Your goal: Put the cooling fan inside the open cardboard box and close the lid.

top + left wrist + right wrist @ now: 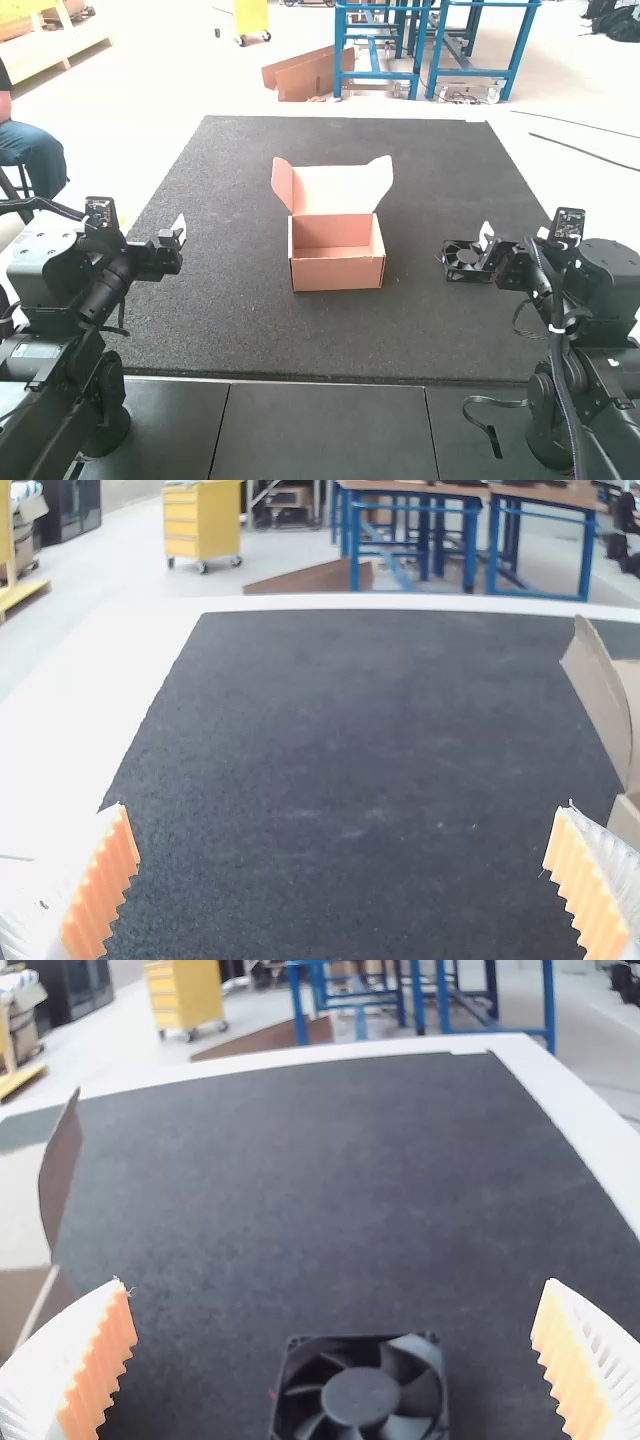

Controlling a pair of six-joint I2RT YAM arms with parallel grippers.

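Observation:
A black square cooling fan lies flat on the dark mat at the right, close in front of my right gripper. In the right wrist view the fan sits between the spread fingers, which are open and not touching it. The open cardboard box stands at the mat's centre with its lid raised at the back. My left gripper hangs open over the mat's left edge, nothing between its orange pads. The box's side flap shows beside it.
The dark mat covers most of the table, with a pale border around it. Bare mat lies between each gripper and the box. A person's leg shows at the far left, off the table.

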